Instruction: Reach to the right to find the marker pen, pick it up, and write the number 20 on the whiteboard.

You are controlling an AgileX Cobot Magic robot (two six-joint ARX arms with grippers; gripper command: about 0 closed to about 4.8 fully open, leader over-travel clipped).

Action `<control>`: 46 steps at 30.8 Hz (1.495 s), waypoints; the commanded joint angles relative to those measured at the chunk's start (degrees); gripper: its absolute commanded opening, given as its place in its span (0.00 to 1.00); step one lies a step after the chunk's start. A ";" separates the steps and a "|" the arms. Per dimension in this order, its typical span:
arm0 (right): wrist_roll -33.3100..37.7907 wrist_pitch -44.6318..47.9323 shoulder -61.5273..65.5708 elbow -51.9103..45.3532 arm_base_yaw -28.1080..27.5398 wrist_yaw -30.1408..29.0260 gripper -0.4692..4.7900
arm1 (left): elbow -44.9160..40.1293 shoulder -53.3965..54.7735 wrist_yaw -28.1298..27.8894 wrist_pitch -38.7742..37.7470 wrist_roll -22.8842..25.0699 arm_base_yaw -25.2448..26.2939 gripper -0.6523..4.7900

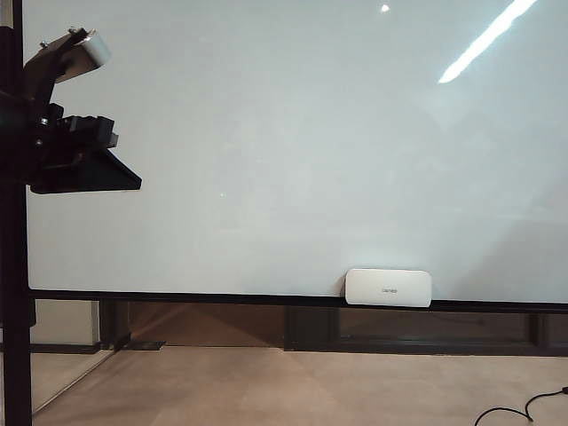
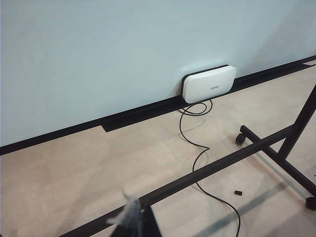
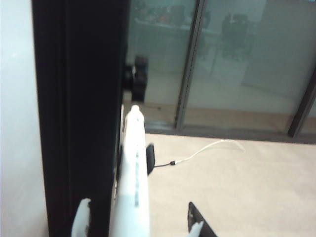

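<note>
Whiteboard (image 1: 293, 151) fills nearly all we see from the exterior camera, and it carries no strokes. A white eraser (image 1: 388, 287) sits on its bottom edge, right of the middle, with small grey lettering too tiny for us to read. Over by the black post (image 3: 79, 113) at the board's side, a white marker pen (image 3: 134, 177) stands between the fingertips of our right gripper (image 3: 138, 224); the jaws look spread to either side of it, and we cannot tell whether they touch it. The left gripper (image 2: 132, 217) barely peeks into its wrist view, blurred, but it is shut on nothing. A black cable (image 2: 197, 153) snakes across the floor below the eraser, past a wheeled black stand (image 2: 276, 148).
</note>
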 commanded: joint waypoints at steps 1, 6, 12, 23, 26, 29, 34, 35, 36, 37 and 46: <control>0.22 0.26 -0.26 0.46 0.09 0.24 0.56 | 0.26 -0.15 -0.11 0.59 0.04 -0.07 0.11; 0.20 0.66 -0.26 0.52 0.07 0.33 0.55 | 0.26 -0.15 -0.13 0.59 0.00 -0.07 0.11; 0.22 0.70 -0.26 0.52 0.11 0.35 0.55 | 0.26 -0.15 -0.13 0.59 0.02 -0.07 0.11; 0.22 0.90 -0.28 0.52 0.96 0.85 0.55 | 0.26 -0.15 -0.13 0.57 0.00 -0.07 0.11; 0.24 1.51 -0.28 0.52 1.18 2.21 0.53 | 0.26 -0.15 -0.13 0.57 0.00 -0.07 0.11; 0.24 1.81 -0.28 0.52 1.22 2.78 0.52 | 0.26 -0.15 -0.13 0.57 0.00 -0.07 0.11; 0.24 1.99 -0.28 0.52 1.22 2.89 0.47 | 0.26 -0.15 -0.13 0.57 0.00 -0.07 0.11; 0.24 1.99 -0.28 0.52 1.22 2.89 0.47 | 0.26 -0.15 -0.13 0.57 0.00 -0.07 0.11; 0.26 1.97 -0.26 0.52 1.22 2.84 0.47 | 0.26 -0.15 -0.13 0.59 0.02 -0.07 0.11; 0.26 1.97 -0.26 0.50 1.25 2.84 0.46 | 0.26 -0.15 -0.13 0.57 0.02 -0.07 0.11; 0.31 1.99 -0.28 0.50 1.38 2.86 0.09 | 0.26 -0.15 -0.13 0.59 0.02 -0.07 0.11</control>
